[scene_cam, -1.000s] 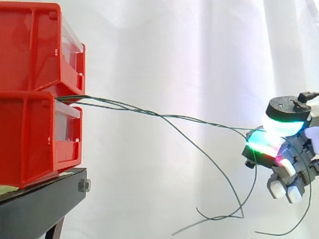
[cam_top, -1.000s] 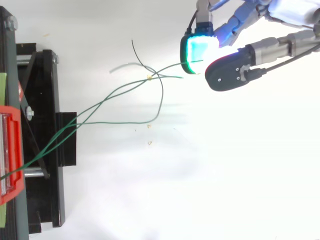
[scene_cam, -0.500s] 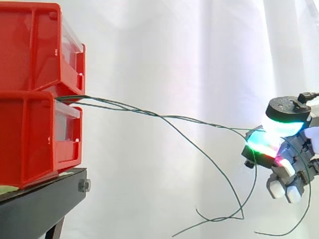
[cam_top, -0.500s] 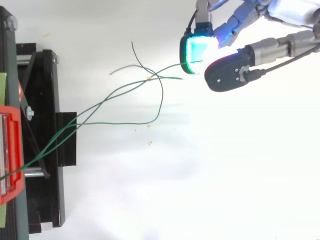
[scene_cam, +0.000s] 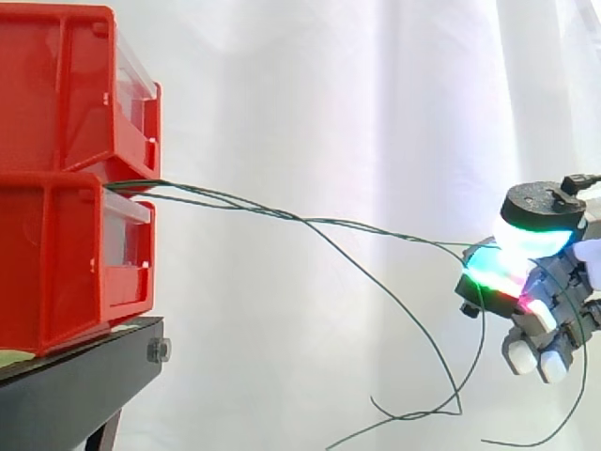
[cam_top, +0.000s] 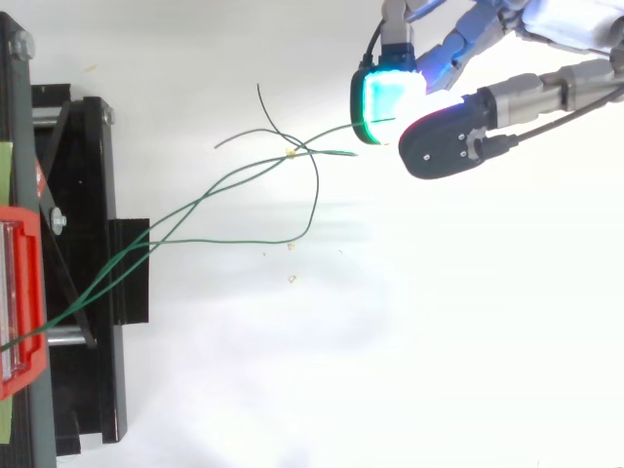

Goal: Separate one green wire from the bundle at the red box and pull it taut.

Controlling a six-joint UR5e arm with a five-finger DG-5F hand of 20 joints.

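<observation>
Several thin green wires (scene_cam: 216,199) come out between the two stacked red bins (scene_cam: 70,178) and fan out to the right, sagging. One green wire (cam_top: 331,135) runs in a shallow curve up to my hand (cam_top: 448,141), where a cyan-glowing fingertip (cam_top: 385,102) and the dark thumb pinch it partway along. In the side view the hand (scene_cam: 549,282) sits at the right edge, lower than the bins' wire outlet, with its other fingers curled. The other wires hang loose, and their ends (scene_cam: 423,412) droop below the hand's height.
The bins stand on a black stand (scene_cam: 80,376) at the left, in front of a white curtain. From above, the stand's black frame (cam_top: 83,263) lies along the left edge. A few small crumbs (cam_top: 291,280) lie on the white floor.
The hand has stayed put. The loose wire ends have swayed slightly, and one free end in the top view has shifted a little.
</observation>
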